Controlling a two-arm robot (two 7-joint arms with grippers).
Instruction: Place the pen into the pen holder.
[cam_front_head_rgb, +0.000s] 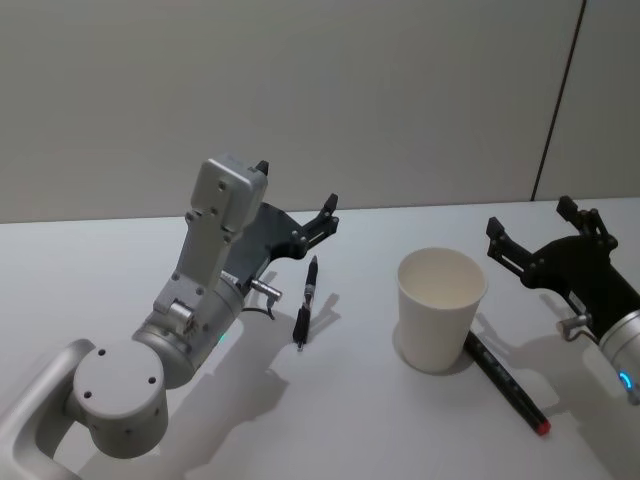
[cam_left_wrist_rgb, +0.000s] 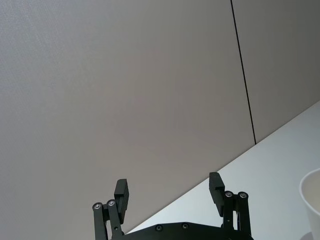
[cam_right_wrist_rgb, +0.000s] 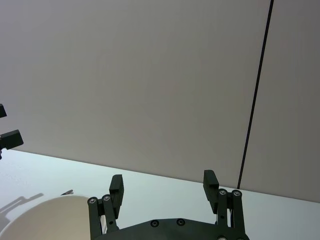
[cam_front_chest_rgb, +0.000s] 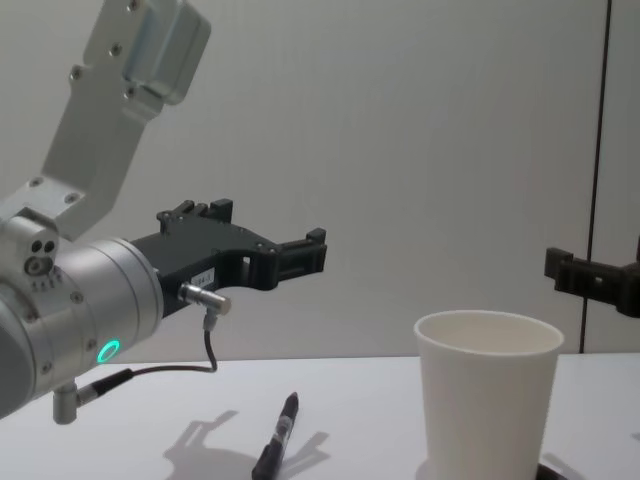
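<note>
A black pen (cam_front_head_rgb: 306, 300) (cam_front_chest_rgb: 279, 436) lies flat on the white table, left of the pen holder (cam_front_head_rgb: 440, 308) (cam_front_chest_rgb: 487, 398), an upright, empty white paper cup. A second black pen with a red end (cam_front_head_rgb: 506, 382) lies on the table against the cup's right side. My left gripper (cam_front_head_rgb: 297, 187) (cam_left_wrist_rgb: 168, 189) (cam_front_chest_rgb: 300, 255) hovers open and empty above the first pen, pointing forward. My right gripper (cam_front_head_rgb: 530, 217) (cam_right_wrist_rgb: 163, 182) (cam_front_chest_rgb: 590, 275) hangs open and empty to the right of the cup, whose rim (cam_right_wrist_rgb: 45, 215) shows just below it.
The white table (cam_front_head_rgb: 350, 420) runs back to a plain grey wall. A dark vertical seam (cam_front_head_rgb: 555, 110) marks the wall at the right. The left arm's grey elbow (cam_front_head_rgb: 120, 385) sits low at the front left.
</note>
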